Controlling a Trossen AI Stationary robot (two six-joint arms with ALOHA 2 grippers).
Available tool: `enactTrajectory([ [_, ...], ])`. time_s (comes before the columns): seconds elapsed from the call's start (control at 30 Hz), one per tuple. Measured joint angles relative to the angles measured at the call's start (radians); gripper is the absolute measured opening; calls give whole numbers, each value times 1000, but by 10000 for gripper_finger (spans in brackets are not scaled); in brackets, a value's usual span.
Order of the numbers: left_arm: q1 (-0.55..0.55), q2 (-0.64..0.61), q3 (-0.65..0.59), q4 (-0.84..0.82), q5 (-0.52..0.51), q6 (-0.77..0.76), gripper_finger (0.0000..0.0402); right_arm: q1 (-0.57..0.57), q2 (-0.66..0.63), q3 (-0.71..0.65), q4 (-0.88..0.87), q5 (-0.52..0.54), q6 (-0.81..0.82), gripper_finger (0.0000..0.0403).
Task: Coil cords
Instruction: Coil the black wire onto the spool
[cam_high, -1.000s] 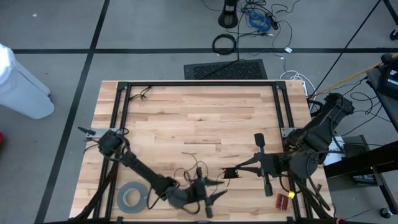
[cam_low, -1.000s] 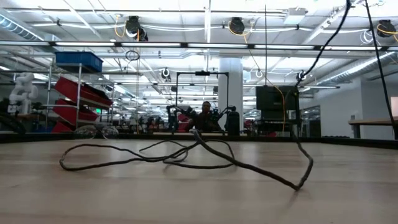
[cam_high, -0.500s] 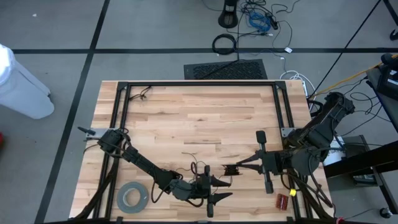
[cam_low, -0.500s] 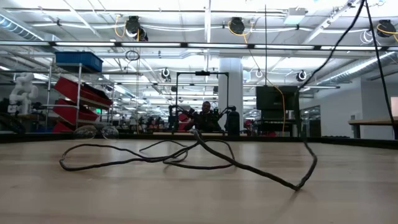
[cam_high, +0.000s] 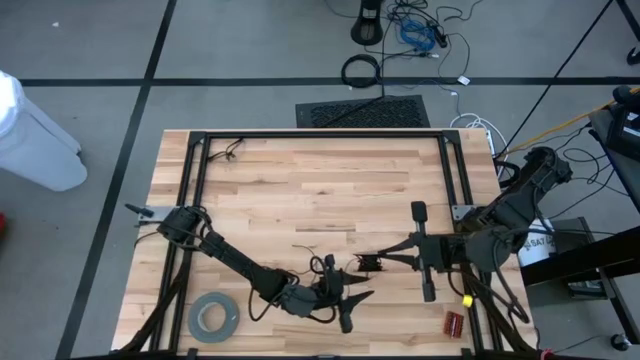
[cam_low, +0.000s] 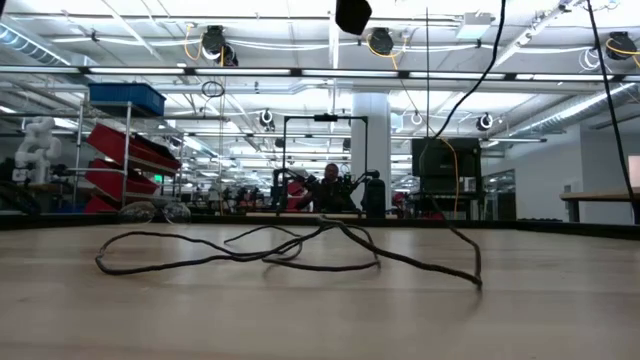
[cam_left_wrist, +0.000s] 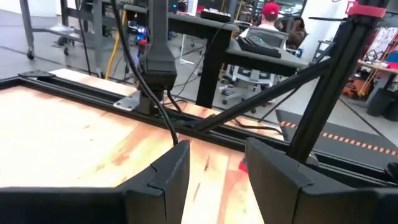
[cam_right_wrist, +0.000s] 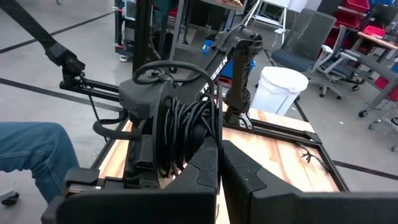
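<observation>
Left gripper: fingers parted, holding nothing visible, well above the table's near part
Right gripper: fingers closed, just beside the other gripper
Cord: one thin dark wire, loose loops on the wooden table
Tape roll: one, near left

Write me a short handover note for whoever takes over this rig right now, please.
Left gripper: jaws open, well above the near part of the light wooden table.
Right gripper: jaws shut, facing the left one. A small black piece sits at its tip; I cannot tell whether it is gripped.
Long thin dark wire: sprawled in loose loops on the table, one strand rising off it.
Done: many turns of cord wound on the black piece at the right gripper.
Left: gather the loose wire into a coil.
</observation>
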Motion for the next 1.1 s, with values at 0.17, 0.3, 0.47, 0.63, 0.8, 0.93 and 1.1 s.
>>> enactTrajectory([
  [0.17,-1,0,0,-4,-2,25,161,0,-1,0,-7,-1,8,0],
  [0.3,-1,0,0,-9,-2,63,137,0,-1,0,-10,-1,22,0],
  [0.47,-1,0,0,-30,-10,76,75,0,-1,0,-10,-1,29,0],
  [0.63,-1,0,-1,-60,-34,72,10,0,-1,0,-9,-1,30,0],
  [0.8,-11,0,-1,-58,-43,78,9,0,-1,0,-10,-1,30,0],
  [0.93,-20,0,-1,-55,-63,96,4,0,-1,0,-17,-1,30,0],
  [1.1,-55,-37,-2,-57,34,118,18,2,-1,0,-29,-1,42,0],
])
